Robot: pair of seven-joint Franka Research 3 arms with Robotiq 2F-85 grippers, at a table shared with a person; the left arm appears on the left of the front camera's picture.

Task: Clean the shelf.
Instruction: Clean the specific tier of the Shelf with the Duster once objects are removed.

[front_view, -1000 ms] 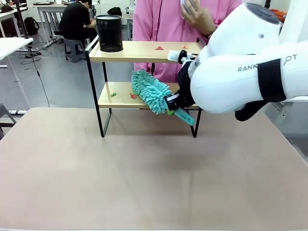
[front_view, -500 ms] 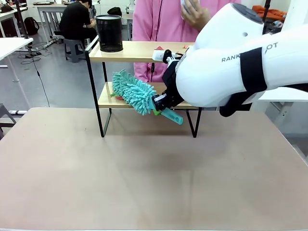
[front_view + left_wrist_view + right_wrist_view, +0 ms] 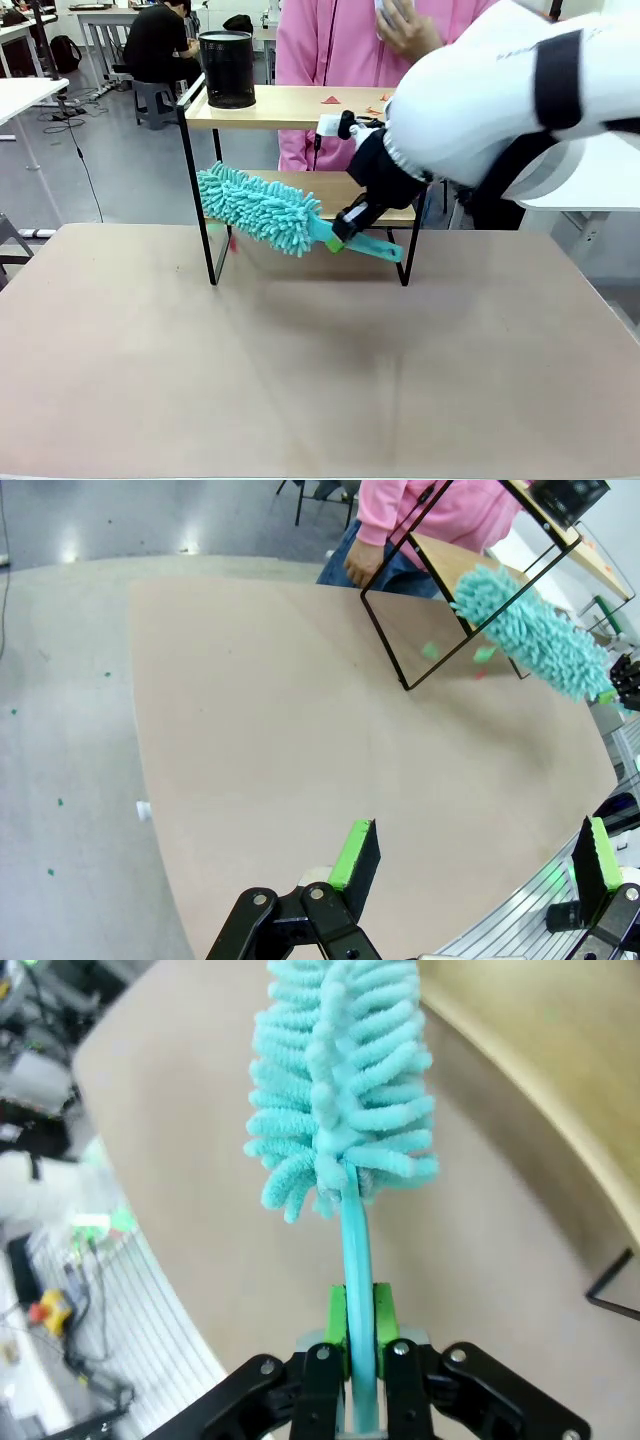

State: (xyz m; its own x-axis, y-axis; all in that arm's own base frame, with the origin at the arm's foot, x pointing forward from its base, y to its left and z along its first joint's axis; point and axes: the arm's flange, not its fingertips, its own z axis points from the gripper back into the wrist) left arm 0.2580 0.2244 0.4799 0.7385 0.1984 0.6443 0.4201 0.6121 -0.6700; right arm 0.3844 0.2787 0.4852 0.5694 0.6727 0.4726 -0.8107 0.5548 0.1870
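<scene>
1. The shelf (image 3: 290, 106) stands on the far half of the table (image 3: 300, 370), with the person in the pink top (image 3: 325, 40) just behind it.
2. On the shelf's top board, a black mesh cup (image 3: 227, 68) stands at one end. A few small red scraps (image 3: 331, 99) lie toward the other end.
3. My right gripper (image 3: 345, 228) sits in front of the shelf's lower board, nearer the end away from the cup. Its arm reaches in over that end.
4. In the right wrist view, the right gripper (image 3: 358, 1315) has its green pads pressed tight on both sides of the teal duster handle (image 3: 357, 1250), so it is clamped on the duster.
5. The duster (image 3: 258, 208) lies nearly level along the front edge of the shelf's lower board. Its fluffy head reaches as far as the front leg at the cup end.
6. I cannot tell whether the fibres touch the board.
7. Two small blurred bits, one green (image 3: 430, 650) and one red (image 3: 483, 655), show just below the lower board at the cup end. I cannot tell whether they are in the air or on the table.
8. My left gripper (image 3: 478, 845) hangs well away from the shelf, above the near table edge. Its fingers are spread wide with nothing between them.
</scene>
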